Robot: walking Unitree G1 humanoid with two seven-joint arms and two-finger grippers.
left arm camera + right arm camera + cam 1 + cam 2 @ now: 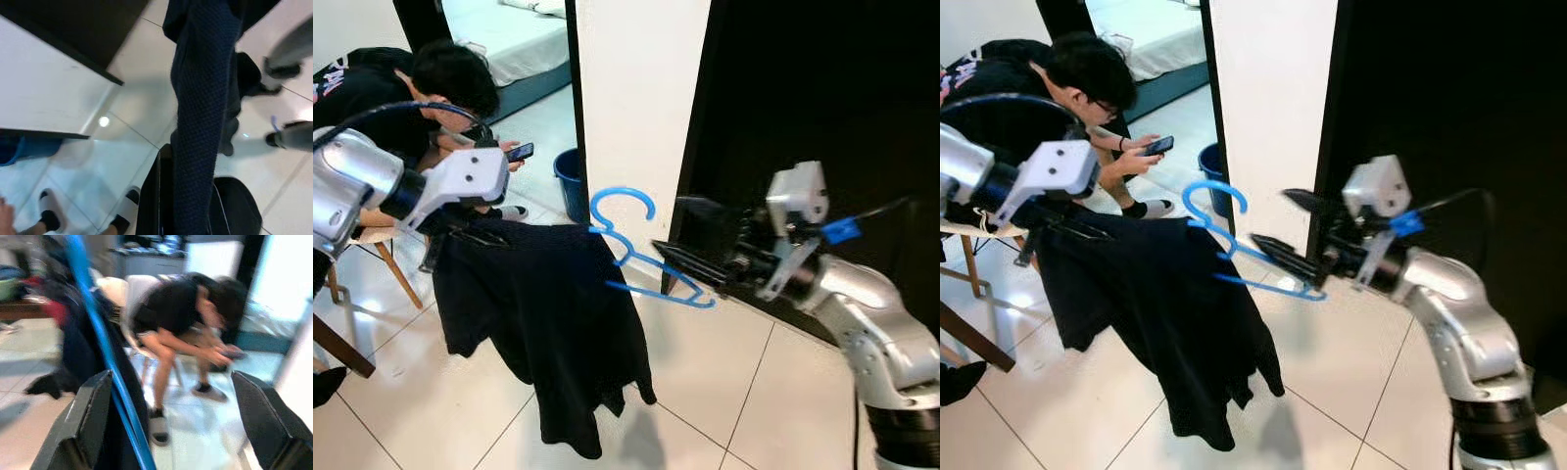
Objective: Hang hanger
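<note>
Your landmark is the white wall (636, 98) that stands in the middle of the head views, with the black opening (822, 117) on its right and a doorway to a bedroom on its left. A white tiled floor (724, 382) with dark grout lines runs beneath everything.

A person (1058, 108) sits on a chair left of the wall, bent over a phone (1159, 145). A blue bin (570, 181) stands at the wall's foot, on its left side.

In front of the wall, the dark garment (543, 323) hangs in mid-air, draped from your left gripper and reaching down towards the floor. The hanger is thin blue plastic; its hook curls up just in front of the wall's left edge and its bar slopes down to the right, out of the cloth.

Your left gripper (190, 205) sits left of the wall at the garment's shoulder, its fingers closed on the dark knit cloth, which runs between them in the left wrist view.

Your right gripper (690, 245) reaches in from the black opening, its jaws spread wide; the lower finger (85, 426) touches the hanger's bare end and the other stands well clear.
</note>
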